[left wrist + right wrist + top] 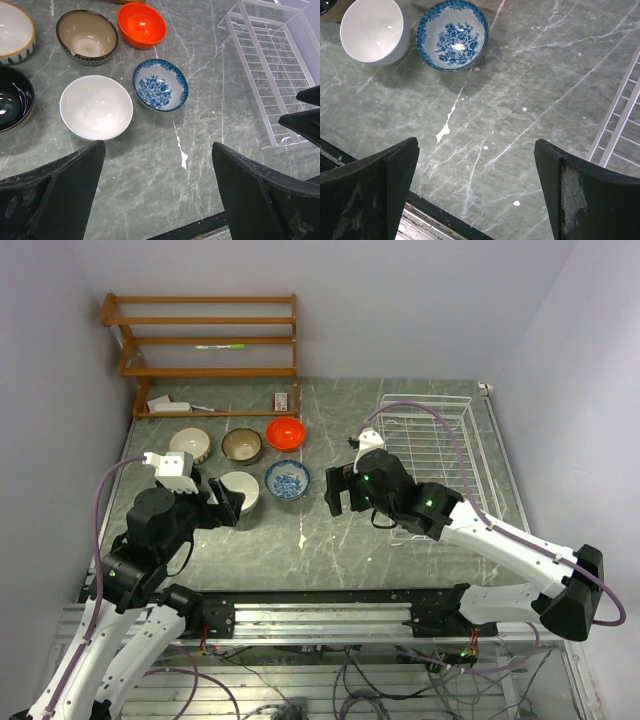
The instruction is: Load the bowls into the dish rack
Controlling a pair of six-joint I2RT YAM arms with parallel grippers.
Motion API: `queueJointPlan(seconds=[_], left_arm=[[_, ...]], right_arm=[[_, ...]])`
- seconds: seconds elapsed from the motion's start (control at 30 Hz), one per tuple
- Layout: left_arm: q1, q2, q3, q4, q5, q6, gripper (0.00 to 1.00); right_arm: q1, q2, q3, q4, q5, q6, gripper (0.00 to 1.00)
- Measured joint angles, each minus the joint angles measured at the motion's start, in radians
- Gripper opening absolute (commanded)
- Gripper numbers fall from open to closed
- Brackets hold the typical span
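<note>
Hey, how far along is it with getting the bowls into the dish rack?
Done: nothing, no bowl shows in the dish rack. In hand: nothing, the left end effector and right end effector hang open and empty. Left: every bowl; the orange-red bowl, blue-and-white bowl, white bowl, tan-brown bowl, black bowl and cream bowl all sit on the table.

Pale lilac walls (400, 300) meet in a corner behind a grey-green marbled tabletop (270, 550). A brown wooden shelf unit (205, 340) stands at its far left corner, evenly lit.
</note>
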Motion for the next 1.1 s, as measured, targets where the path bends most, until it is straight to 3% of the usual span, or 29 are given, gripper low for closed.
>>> queueJointPlan(seconds=[0.33,0.6,1.1], left_arm=[[0.000,-0.008,0.000,-0.001,-0.001,0.000,0.99],[0.000,-0.017,0.000,-0.004,-0.015,-0.004,0.99],[0.000,-0.044,0.000,-0.008,-0.041,-0.008,0.99]], right_arm=[[0.000,0.024,-0.005,0.014,0.003,-0.002,1.00],[0.000,0.127,-0.001,0.089,-0.040,-0.065,0.91],[0.000,0.572,0.229,0.287,-0.253,-0.268,0.67]])
